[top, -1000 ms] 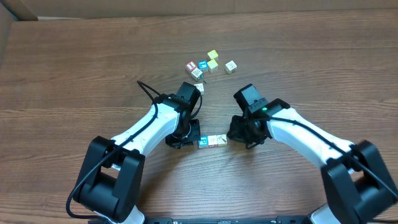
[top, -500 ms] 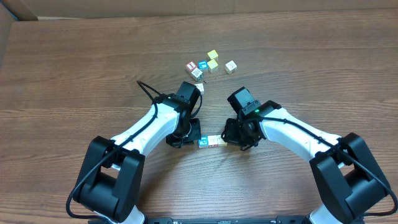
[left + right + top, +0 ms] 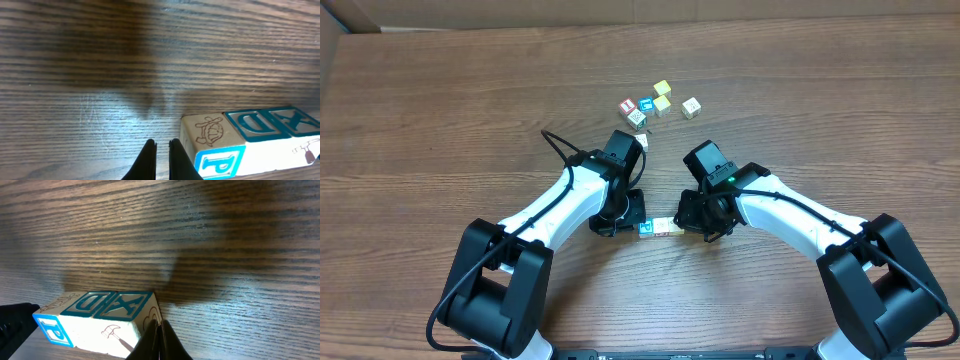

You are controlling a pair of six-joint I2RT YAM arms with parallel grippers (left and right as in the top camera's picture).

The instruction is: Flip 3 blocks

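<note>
A brown, straight-grained wooden tabletop [image 3: 440, 120] fills the view. Cardboard [image 3: 350, 12] lies past its far left edge, and bare grain runs wide outside both arms. The row of three pale wooden alphabet cubes [image 3: 661, 227] lies flat between the two pincers, the square-edged cubes end to end and touching.

The left pincer [image 3: 161, 150] is closed with nothing between its black tips. It sits just beside the end cube [image 3: 215, 145], which has a blue P on top and an etched turtle on its side. The right pincer [image 3: 159, 339] is also closed on nothing. Its tips are right at the opposite end cube [image 3: 127, 305], marked with a teal X; whether they touch it cannot be told. The middle cube [image 3: 87, 303] shows a teal D.

Well beyond both pincers sits a loose cluster of small cubes [image 3: 655, 103], two of them yellow and one red-faced. Both white arms bend at the elbow and slant inward, wrists tipped down toward the row.
</note>
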